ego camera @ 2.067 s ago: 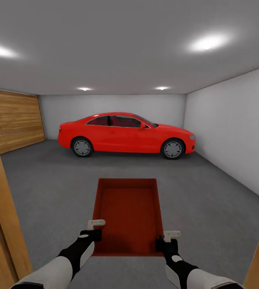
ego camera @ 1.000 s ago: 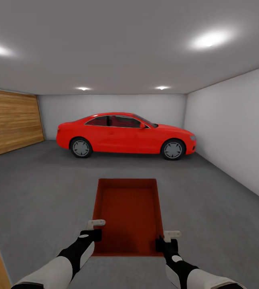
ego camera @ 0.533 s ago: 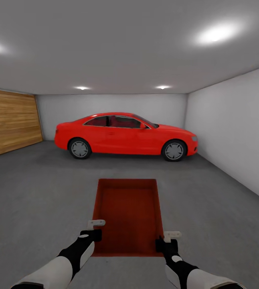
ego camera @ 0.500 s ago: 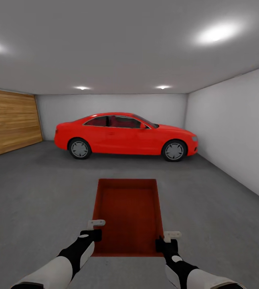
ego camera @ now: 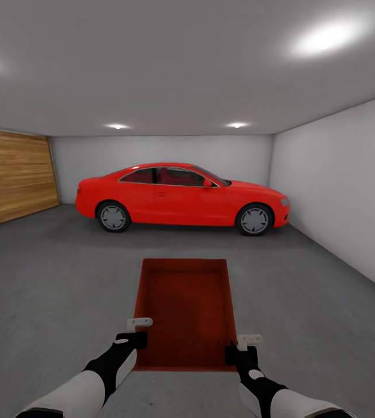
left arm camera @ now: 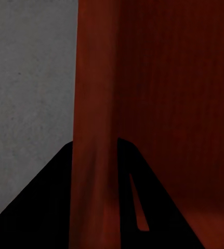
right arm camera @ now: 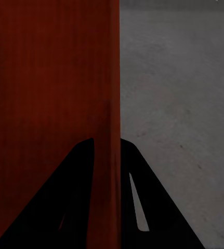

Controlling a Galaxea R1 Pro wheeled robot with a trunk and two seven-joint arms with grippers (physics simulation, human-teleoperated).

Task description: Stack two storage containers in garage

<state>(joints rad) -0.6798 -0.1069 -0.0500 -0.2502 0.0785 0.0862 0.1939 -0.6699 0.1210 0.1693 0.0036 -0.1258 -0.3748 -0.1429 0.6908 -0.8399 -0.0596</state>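
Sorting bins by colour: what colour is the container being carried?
Orange-red, inside and out; the storage container shows best in the head view.

Both forearms wear smooth white shells that give way to matte black wrist sections, jointed and slightly bulbous. The left gripper [ego camera: 139, 331] and the right gripper [ego camera: 242, 346] each end in a black body with a small pale, cream-coloured flat finger piece showing two tiny dark screw holes. From the wrist cameras the fingers [left arm camera: 49, 207] read as plain black tapering wedges, one with a narrow slit cut through it.
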